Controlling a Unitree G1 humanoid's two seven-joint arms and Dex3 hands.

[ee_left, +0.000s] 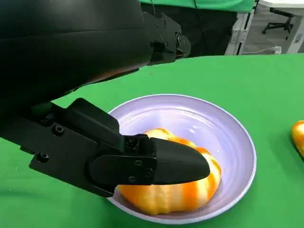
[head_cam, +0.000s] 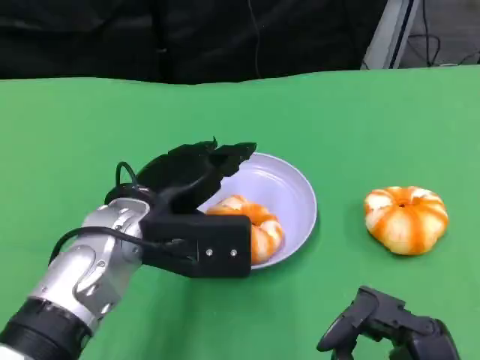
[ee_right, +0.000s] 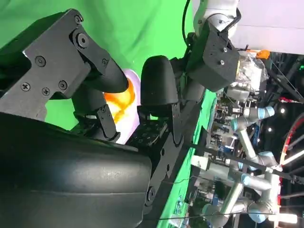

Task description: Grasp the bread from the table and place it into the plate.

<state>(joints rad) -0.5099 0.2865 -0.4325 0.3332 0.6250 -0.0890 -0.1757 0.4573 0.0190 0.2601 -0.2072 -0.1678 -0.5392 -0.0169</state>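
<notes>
A round orange-and-white striped bread bun [head_cam: 251, 225] lies in the pale lilac round plate [head_cam: 296, 191] on the green surface [head_cam: 75, 135]. The black left hand [head_cam: 196, 196] on its silver arm is right over the left side of the plate. It hides part of the bun. From the left wrist view one thick finger [ee_left: 161, 164] lies across the top of the bun [ee_left: 175, 194], and the other fingers reach over the far side. The hand is open and is not squeezing the bun.

A second striped orange-and-white bun [head_cam: 406, 218] sits on the surface, well apart from the plate, on the right.

The black right hand [head_cam: 390, 326] is low at the near edge, partly cut off. Its fingers look curled in with nothing in them.
</notes>
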